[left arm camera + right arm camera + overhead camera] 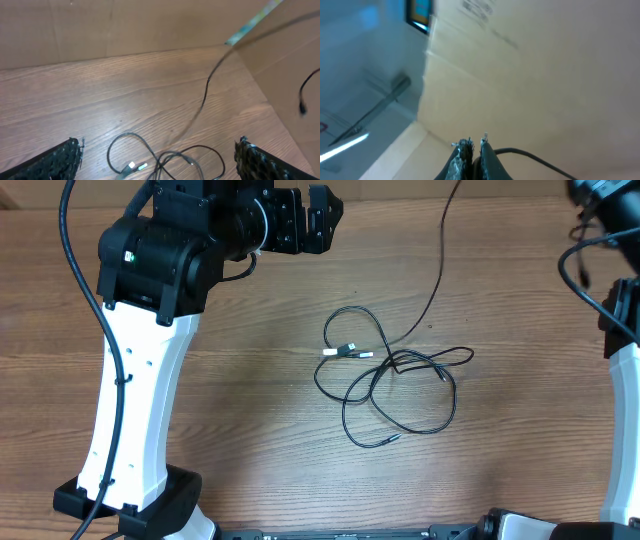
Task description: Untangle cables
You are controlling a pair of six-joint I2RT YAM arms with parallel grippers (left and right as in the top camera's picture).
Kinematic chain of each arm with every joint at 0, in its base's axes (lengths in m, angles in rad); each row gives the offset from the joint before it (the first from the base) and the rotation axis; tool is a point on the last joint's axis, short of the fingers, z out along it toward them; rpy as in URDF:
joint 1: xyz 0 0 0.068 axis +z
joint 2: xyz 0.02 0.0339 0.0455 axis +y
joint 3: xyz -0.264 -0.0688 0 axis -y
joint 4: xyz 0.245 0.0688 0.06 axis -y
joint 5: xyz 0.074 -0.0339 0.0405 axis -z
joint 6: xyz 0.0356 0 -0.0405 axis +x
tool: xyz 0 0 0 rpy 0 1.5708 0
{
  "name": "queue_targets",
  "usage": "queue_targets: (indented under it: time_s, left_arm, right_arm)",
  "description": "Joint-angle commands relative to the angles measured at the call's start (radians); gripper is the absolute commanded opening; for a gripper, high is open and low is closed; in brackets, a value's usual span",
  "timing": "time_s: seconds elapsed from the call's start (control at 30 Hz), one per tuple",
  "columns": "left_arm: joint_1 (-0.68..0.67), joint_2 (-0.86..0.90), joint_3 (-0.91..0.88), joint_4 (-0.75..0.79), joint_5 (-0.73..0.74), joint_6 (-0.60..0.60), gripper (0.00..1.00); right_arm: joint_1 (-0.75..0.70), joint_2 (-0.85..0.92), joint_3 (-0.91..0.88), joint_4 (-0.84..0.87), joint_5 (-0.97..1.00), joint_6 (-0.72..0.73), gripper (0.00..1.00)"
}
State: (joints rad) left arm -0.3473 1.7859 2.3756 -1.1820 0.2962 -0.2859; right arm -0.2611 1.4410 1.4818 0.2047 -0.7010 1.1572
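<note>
A loose tangle of thin black cables (385, 375) lies on the wooden table, with two light plug ends (345, 352) at its left side. One strand (440, 260) runs from the tangle up past the overhead view's top edge. My left gripper (305, 220) is open and empty, up and left of the tangle. In the left wrist view its fingers (159, 147) are spread wide with the tangle (165, 157) between and beyond them, and the raised strand (205, 97) is blurred. My right gripper (474, 142) is shut on a black cable (530, 156) and faces a cardboard wall.
Cardboard walls (150, 25) stand behind and to the right of the table. My left arm's white link (130, 410) stands at the front left. My right arm (625, 380) runs along the right edge, with its own thicker black wires (590, 280) hanging near it.
</note>
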Motion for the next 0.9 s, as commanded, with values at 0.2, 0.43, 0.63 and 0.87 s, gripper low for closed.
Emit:
queue_targets:
  time_s: [0.2, 0.43, 0.63, 0.87]
  left_arm:
    - [-0.011, -0.007, -0.007, 0.003, 0.008, 0.028, 1.00]
    - [-0.011, -0.007, -0.029, 0.002, 0.008, 0.028, 1.00]
    - [-0.011, -0.007, -0.039, 0.002, 0.008, 0.028, 1.00]
    - [-0.011, -0.007, -0.039, 0.002, 0.008, 0.028, 1.00]
  right_arm:
    - [-0.004, 0.030, 0.016, 0.201, 0.262, 0.125, 0.04]
    - [-0.027, 0.093, 0.016, 0.106, 0.376, -0.124, 0.04]
    - [-0.034, 0.175, 0.016, -0.158, 0.496, -0.406, 0.04]
    - [-0.091, 0.281, 0.017, -0.352, 0.529, -0.560, 0.24]
